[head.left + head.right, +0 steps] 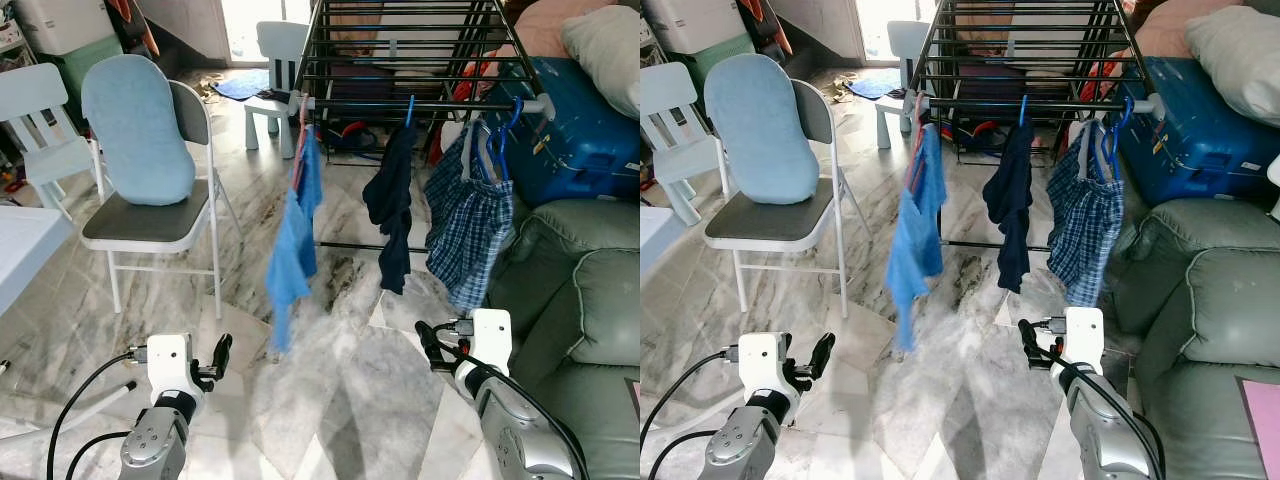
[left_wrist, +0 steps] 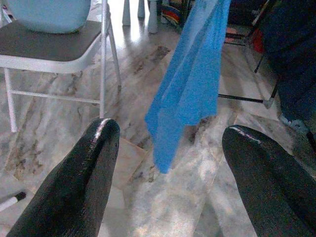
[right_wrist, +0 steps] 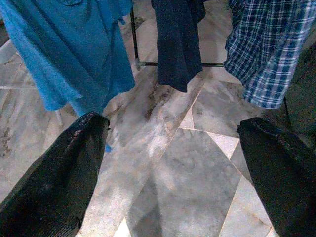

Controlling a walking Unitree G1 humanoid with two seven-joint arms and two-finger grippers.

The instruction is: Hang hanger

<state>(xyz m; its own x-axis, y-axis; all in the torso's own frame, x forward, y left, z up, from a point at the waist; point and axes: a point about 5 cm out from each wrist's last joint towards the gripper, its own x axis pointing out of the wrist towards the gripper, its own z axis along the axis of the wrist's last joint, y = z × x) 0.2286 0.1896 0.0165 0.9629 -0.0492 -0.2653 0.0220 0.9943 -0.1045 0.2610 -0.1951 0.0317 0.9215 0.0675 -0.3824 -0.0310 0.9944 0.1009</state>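
Here both the left gripper and right gripper gape wide, empty; three garments hang on the rack.

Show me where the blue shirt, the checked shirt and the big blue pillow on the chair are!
blue shirt (image 1: 293, 250), left eye view, middle of the hanging cloth.
checked shirt (image 1: 470, 225), left eye view, middle of the plaid cloth.
blue pillow (image 1: 138, 130), left eye view, centre of the cushion.

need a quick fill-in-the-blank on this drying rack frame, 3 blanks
1. The number of garments hanging on the drying rack is ____.
2. The garment between the blue shirt and the plaid shirt is coloured dark ____.
3. On the folding chair rests a light blue ____.

Missing words: three; navy; cushion
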